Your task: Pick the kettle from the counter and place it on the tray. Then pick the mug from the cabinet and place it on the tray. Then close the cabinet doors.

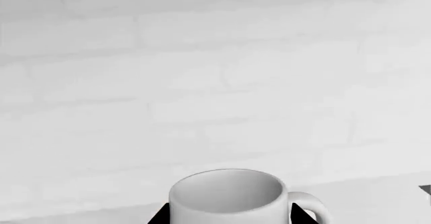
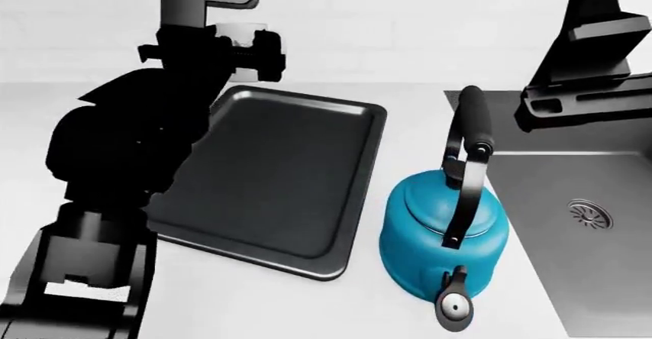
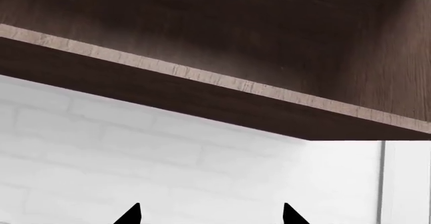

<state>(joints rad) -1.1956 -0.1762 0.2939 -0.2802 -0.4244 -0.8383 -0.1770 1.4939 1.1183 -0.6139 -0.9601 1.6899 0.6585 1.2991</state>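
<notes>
Neither item is on the tray (image 2: 275, 179) yet: kettle (image 2: 440, 236) stands beside it on the surface, left end effector (image 1: 232, 218) clamps the mug (image 1: 232, 196), right end effector (image 3: 210, 215) is apart, empty.

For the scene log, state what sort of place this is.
Most likely a simulated kitchen: a white counter with an inset sink, a teal kettle beside a black tray, and a dark wood cabinet above a white brick wall.

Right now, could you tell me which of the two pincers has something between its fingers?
The left pincer: the white mug sits between its black fingertips. The right pincer has only wall and the wooden cabinet ahead.
</notes>
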